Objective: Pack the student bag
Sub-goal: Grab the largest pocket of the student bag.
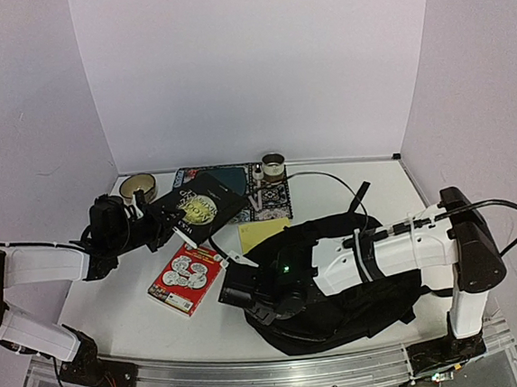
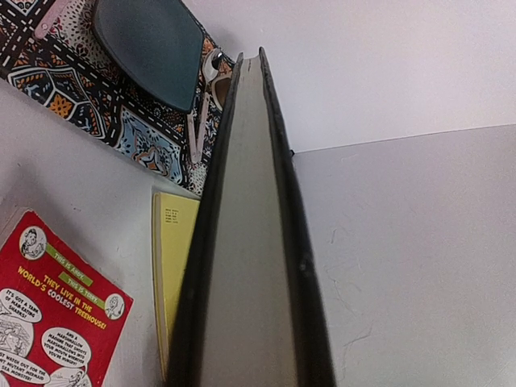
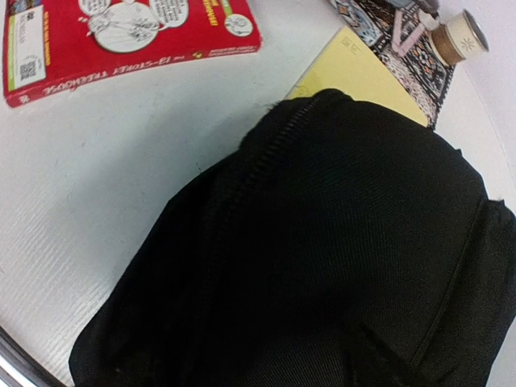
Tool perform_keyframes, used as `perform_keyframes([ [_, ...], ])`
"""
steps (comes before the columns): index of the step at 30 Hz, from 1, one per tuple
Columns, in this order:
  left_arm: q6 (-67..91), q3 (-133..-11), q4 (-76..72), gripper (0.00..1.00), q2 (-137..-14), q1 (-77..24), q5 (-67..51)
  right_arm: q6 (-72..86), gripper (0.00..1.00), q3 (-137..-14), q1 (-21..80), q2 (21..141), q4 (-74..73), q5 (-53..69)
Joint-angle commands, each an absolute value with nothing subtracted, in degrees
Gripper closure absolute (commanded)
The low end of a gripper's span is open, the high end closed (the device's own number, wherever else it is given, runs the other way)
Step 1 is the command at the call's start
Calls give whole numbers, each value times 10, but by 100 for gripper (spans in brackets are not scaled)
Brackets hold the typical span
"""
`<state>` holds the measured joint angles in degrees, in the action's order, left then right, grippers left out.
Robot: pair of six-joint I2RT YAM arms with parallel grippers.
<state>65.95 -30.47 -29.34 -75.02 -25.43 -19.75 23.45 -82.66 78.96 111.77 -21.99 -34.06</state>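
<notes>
The student bag, a big black fabric backpack, lies at the front right of the table and fills the right wrist view. My right gripper rests at the bag's left end. Its fingers do not show against the black cloth. My left gripper is shut on a black book with a gold cover design, held tilted above the table at the left. In the left wrist view this black book is seen edge-on, with its pages facing the camera.
A red comic-style book lies flat left of the bag, and a yellow notepad lies by the bag's top. At the back are a patterned mat with a dark teal pad, a bowl and a cup.
</notes>
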Motion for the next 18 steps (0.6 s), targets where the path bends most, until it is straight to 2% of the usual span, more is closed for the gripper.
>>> perform_keyframes([
  [1,642,-311,-366,100,-716,-252,-213,241,40,-840,792,1103,-275,-401],
  [2,640,-311,-362,100,-715,-252,-213,240,44,-841,792,1099,-282,-405],
  [4,638,-311,-354,100,-713,-252,-216,240,64,-845,792,1092,-301,-411],
  [6,635,-311,-346,100,-710,-252,-222,239,80,-846,792,1081,-315,-419],
  [10,624,-311,-319,100,-692,-252,-228,221,97,-849,792,1057,-339,-447],
  [11,617,-314,-305,100,-687,-252,-228,215,100,-849,792,1050,-345,-458],
  [18,605,-319,-261,100,-658,-253,-272,156,100,-838,755,1009,-359,-509],
])
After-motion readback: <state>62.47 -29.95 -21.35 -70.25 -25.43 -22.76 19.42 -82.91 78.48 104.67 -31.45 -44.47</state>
